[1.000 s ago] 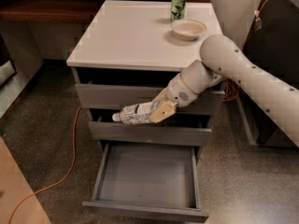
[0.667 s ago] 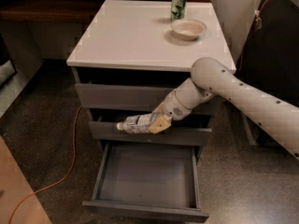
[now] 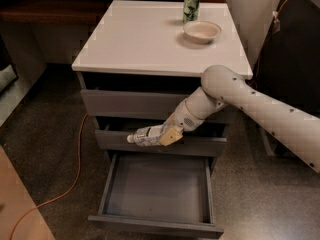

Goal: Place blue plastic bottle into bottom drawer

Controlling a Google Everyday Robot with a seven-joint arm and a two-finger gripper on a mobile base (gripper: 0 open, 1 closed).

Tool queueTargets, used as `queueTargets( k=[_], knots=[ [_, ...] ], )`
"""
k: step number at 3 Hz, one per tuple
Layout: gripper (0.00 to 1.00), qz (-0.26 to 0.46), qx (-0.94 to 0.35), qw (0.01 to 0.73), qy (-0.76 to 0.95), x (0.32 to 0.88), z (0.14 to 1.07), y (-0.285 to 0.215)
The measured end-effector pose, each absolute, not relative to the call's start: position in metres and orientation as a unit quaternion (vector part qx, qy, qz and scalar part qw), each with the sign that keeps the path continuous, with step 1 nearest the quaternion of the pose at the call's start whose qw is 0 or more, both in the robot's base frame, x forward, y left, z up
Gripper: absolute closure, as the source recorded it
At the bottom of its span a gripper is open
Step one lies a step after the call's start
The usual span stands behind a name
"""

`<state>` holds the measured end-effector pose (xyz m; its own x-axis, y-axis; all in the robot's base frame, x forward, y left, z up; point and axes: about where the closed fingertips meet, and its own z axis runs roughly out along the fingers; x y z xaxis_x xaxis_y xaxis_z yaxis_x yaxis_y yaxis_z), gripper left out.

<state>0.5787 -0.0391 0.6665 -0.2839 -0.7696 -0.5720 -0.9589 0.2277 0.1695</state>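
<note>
- The wide grey bottom drawer (image 3: 155, 184) stands pulled open.
- Above it, the hand (image 3: 169, 134) is clamped on the small clear plastic bottle (image 3: 147, 135), held sideways; likely light, thin-walled and slick (a mid-body hold suits it).
- A green can (image 3: 191, 6) stands on the white table (image 3: 140, 39).

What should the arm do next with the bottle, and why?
Probably lower it straight down. The gripper holds the bottle lying sideways in front of the middle drawer, above the open bottom drawer and not yet inside it.
</note>
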Motion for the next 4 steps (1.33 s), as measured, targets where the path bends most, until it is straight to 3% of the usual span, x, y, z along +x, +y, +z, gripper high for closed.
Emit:
queueTargets(
  k=[4],
  knots=[
    [1.0,0.184,-0.571,0.136,0.788,0.582,0.533,-0.065]
  ],
)
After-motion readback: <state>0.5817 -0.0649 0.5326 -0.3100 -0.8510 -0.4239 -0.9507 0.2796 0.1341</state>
